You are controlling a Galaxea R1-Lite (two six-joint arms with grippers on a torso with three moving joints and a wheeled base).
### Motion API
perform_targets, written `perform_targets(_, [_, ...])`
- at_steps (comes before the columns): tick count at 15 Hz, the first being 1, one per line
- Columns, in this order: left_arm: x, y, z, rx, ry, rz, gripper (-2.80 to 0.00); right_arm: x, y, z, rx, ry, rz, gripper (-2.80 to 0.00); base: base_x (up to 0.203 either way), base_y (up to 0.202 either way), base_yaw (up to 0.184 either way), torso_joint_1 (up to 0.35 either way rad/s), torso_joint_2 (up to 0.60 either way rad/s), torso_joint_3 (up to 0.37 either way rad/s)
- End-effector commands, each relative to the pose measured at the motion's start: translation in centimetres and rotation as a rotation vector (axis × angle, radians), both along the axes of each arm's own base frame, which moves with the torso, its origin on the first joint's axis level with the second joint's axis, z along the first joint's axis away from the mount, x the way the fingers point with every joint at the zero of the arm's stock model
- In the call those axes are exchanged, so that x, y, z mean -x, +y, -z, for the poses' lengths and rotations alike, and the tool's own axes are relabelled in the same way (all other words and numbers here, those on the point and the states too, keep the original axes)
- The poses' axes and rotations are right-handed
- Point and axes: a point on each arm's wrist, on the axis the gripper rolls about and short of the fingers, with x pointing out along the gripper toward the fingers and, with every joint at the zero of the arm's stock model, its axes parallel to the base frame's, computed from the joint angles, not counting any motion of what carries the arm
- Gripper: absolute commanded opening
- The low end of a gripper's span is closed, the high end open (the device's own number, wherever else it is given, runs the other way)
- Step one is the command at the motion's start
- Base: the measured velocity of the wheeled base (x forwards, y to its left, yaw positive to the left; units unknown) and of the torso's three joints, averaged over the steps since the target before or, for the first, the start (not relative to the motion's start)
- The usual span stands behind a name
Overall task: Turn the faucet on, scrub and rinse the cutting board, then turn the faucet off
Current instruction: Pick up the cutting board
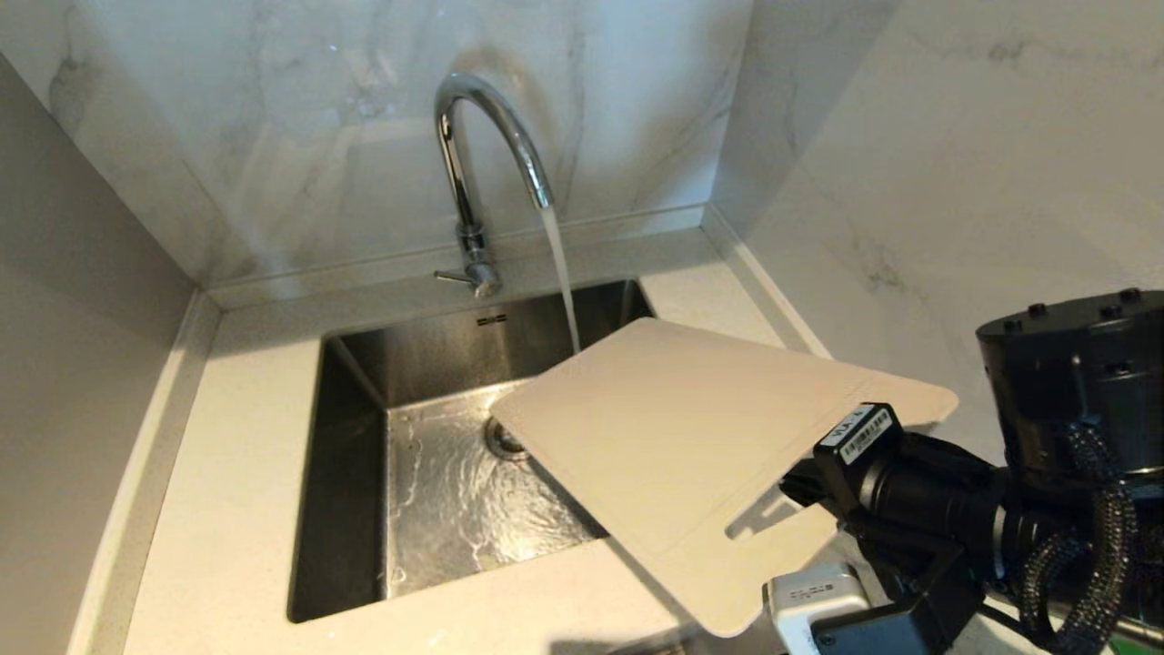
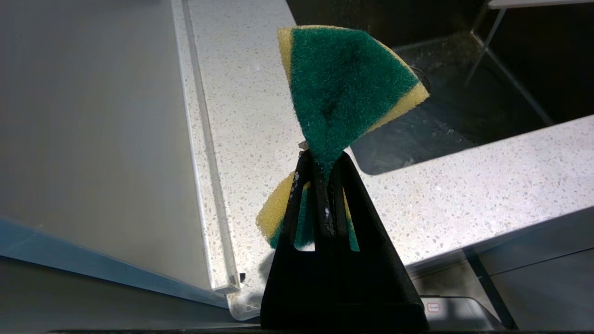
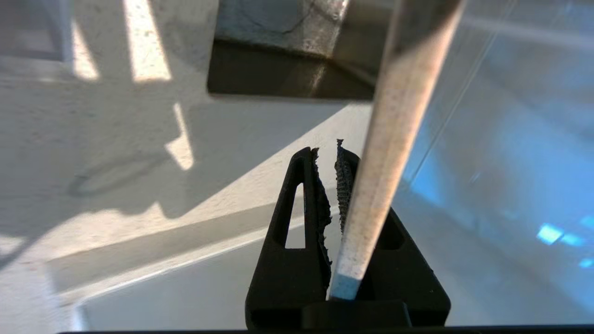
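Observation:
Water runs from the chrome faucet (image 1: 473, 136) into the steel sink (image 1: 427, 350); its thin lever (image 1: 450, 276) points left. The cream cutting board (image 1: 673, 428) hangs tilted over the sink's right side, its far corner just reaching the stream. My right gripper (image 1: 800, 487) is shut on the board's edge by the slot handle. In the right wrist view the board's edge (image 3: 394, 120) runs out from between the gripper's (image 3: 327, 155) nearly closed jaws. Outside the head view, my left gripper (image 2: 322, 160) is shut on a green and yellow sponge (image 2: 343, 83) above the counter.
Marble walls (image 1: 909, 136) close in the sink corner at the back and right, and a plain wall (image 1: 73, 273) stands on the left. Speckled counter (image 1: 236, 455) surrounds the sink. The drain (image 1: 505, 441) shows beside the board's left corner.

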Motion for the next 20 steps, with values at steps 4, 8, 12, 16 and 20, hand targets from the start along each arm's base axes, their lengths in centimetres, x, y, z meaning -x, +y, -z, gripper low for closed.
perform_targets(4, [0.0, 0.0, 0.0, 0.001, -0.001, -0.002, -2.80, -1.8, 1.3, -0.3, 0.080, -0.027, -0.133, -2.80, 0.000, 0.000, 0.000, 0.000, 0.00, 0.000])
perform_targets(8, [0.0, 0.0, 0.0, 0.001, -0.001, -0.001, -2.80, -2.9, 2.2, -0.4, 0.087, -0.032, -0.222, -2.80, 0.000, 0.000, 0.000, 0.000, 0.00, 0.000])
perform_targets(12, [0.0, 0.0, 0.0, 0.000, -0.001, -0.001, -2.80, -4.2, 3.1, -0.7, 0.170, -0.092, -0.346, -2.80, 0.000, 0.000, 0.000, 0.000, 0.00, 0.000])
perform_targets(16, [0.0, 0.0, 0.0, 0.001, -0.001, -0.001, -2.80, -4.7, 3.7, -0.8, 0.175, -0.116, -0.444, -2.80, 0.000, 0.000, 0.000, 0.000, 0.00, 0.000])
perform_targets(20, [0.0, 0.0, 0.0, 0.001, -0.001, -0.001, -2.80, -5.3, 4.2, -0.5, 0.184, -0.125, -0.517, -2.80, 0.000, 0.000, 0.000, 0.000, 0.00, 0.000])
